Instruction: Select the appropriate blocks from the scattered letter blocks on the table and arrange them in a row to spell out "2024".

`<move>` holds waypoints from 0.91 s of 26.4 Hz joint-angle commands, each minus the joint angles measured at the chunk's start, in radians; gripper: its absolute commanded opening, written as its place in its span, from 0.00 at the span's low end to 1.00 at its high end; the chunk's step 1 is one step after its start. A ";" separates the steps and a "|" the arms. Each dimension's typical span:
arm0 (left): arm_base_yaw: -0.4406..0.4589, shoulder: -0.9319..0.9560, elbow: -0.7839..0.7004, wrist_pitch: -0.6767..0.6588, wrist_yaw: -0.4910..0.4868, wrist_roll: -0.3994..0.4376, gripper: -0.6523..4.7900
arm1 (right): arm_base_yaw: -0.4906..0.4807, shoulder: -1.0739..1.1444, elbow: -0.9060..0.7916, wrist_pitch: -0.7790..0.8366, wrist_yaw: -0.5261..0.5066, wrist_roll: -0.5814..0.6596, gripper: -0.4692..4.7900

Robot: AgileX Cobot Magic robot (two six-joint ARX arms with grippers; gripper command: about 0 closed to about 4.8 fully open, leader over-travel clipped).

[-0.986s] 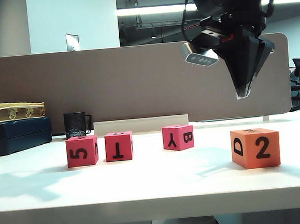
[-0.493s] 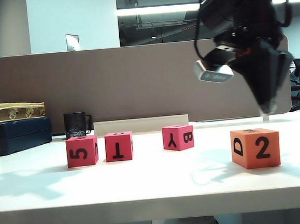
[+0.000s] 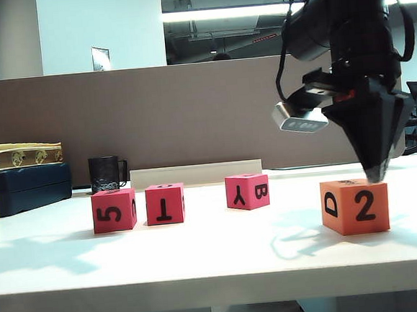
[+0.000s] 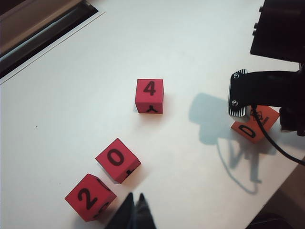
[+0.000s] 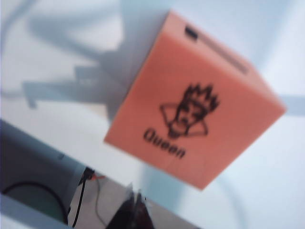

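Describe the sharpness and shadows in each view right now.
Exterior view: sharp, with the right hand casting a soft shadow on the table beside the orange block. Left wrist view: crisp digits on the pink-red blocks, a dark arm shadow near the orange block. Right wrist view: soft and blurred, the orange block's Queen face still legible; hand shut.

Right hand (image 3: 375,177) closed, pointing straight down. Left hand (image 4: 135,210) closed.
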 commanded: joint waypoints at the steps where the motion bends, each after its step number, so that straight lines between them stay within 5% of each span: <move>1: -0.001 -0.003 0.005 0.013 0.004 0.004 0.11 | 0.003 -0.004 0.001 0.023 -0.002 0.002 0.07; 10: -0.001 -0.003 0.006 0.004 0.010 0.004 0.11 | 0.003 0.006 0.001 0.049 -0.002 0.002 0.07; 24: -0.006 -0.007 -0.024 0.008 0.193 -0.072 0.11 | 0.003 0.033 -0.006 0.118 0.002 0.002 0.07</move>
